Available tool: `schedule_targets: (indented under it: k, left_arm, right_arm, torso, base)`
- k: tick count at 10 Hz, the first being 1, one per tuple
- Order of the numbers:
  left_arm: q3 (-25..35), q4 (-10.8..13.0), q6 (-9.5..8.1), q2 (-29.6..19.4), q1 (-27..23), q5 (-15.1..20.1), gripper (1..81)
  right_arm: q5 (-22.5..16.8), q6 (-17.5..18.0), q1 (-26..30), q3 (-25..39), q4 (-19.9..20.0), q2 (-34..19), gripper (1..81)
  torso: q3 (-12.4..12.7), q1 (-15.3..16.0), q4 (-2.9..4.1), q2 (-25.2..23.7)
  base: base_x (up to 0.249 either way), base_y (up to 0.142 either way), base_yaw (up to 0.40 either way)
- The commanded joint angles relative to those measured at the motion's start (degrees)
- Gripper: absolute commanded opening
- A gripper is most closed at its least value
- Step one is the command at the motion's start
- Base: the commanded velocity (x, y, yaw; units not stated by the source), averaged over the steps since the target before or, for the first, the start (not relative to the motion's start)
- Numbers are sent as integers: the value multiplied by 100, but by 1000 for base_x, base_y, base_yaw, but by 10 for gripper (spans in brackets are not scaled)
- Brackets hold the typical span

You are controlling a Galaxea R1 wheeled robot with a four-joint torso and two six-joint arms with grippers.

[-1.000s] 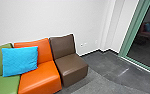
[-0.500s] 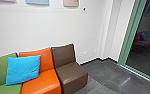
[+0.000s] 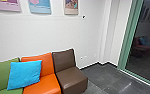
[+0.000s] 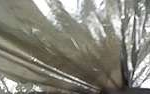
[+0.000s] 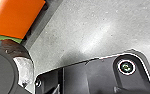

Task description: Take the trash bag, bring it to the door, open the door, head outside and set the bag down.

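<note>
We have the trash bag (image 4: 73, 50) pinched in our left end effector (image 4: 113, 89), its folds gathered there, presumably so it hangs securely for carrying; our right end effector's state we cannot tell. Green-framed glass (image 3: 143, 62) stands at two o'clock.

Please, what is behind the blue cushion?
Behind the blue cushion are the green seat and the orange seat. The parts it covers, and anything tucked there, cannot be seen.

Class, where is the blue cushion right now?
In the head view, the blue cushion is at the lower left, leaning across the green seat and orange seat.
</note>
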Motion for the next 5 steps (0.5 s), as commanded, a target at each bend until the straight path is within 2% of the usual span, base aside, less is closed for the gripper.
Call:
schedule_targets:
  k: [1,4,5]
  left_arm:
    - [-836,-27,392,556,-126,88,10]
    - [-1355,-1,471,942,-64,-35,10]
    - [-1417,-10,524,1013,-55,-44,10]
  right_arm:
    - [-270,-37,73,-669,-170,429,811]
    - [-270,-37,-67,-1029,-276,832,811]
    - [-270,-37,-121,-1231,-302,1017,811]
  torso:
    - [-2,-354,0,549]
    - [11,-774,0,1196]
    - [138,-907,0,1404]
  base:
    - [0,0,0]
    - [0,0,0]
    - [0,0,0]
